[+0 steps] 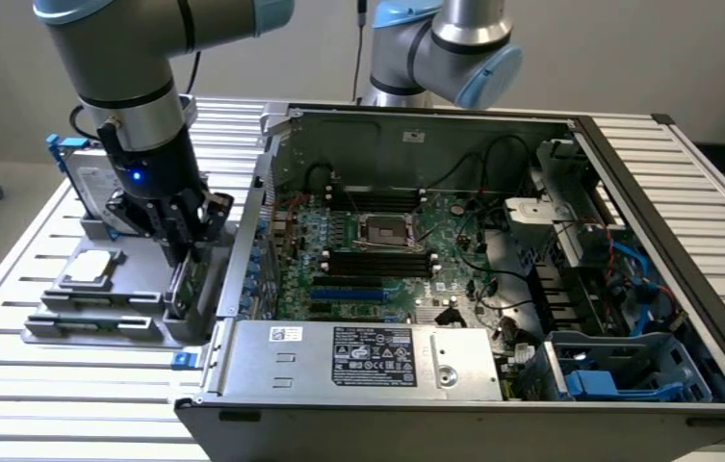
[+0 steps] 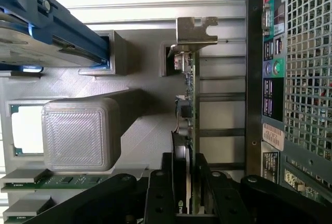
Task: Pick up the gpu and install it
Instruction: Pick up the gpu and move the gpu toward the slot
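At the gray rack [image 1: 105,310], on the exterior view's left of the open case [image 1: 263,183], clamps the gpu [image 1: 186,282] [image 2: 188,97] edge-on between both fingers [image 2: 158,193] of the gripper [image 1: 182,248] [image 2: 189,178]. Holds it upright at the rack, silver bracket [image 2: 196,30] at the end away from the fingers, just beside the case's rear wall. Stands near the blue-framed drive [image 1: 80,164] [image 2: 46,32], well apart from the motherboard [image 1: 375,231].

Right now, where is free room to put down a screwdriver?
Bare table slats on the camera side of the gray holder, and a strip beside the case on the exterior view's right. The holder is crowded: gripper, graphics card, hard drive.
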Robot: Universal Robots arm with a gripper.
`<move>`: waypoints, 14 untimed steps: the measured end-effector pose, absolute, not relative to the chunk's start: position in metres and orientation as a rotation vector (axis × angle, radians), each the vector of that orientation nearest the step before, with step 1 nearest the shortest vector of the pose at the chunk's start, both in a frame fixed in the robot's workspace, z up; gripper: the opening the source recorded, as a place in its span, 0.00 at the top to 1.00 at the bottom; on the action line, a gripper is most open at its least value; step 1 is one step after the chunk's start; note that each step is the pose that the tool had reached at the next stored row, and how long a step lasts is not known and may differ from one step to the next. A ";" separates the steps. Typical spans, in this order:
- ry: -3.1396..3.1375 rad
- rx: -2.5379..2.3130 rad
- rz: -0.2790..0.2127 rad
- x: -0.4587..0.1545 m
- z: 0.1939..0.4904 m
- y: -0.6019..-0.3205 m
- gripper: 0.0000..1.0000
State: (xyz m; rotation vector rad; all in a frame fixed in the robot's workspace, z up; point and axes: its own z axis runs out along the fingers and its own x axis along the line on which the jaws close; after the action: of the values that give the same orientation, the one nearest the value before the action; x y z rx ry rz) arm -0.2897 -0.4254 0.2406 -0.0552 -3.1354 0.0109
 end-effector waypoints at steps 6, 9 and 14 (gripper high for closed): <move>-3.136 -0.055 0.011 -0.290 0.241 -0.425 0.74; -3.136 -0.055 0.011 -0.290 0.241 -0.425 0.74; -3.137 -0.055 0.011 -0.290 0.244 -0.425 0.74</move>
State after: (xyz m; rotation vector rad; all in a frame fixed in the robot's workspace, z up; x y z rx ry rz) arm -0.2896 -0.4254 0.2442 -0.0551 -3.1369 0.0108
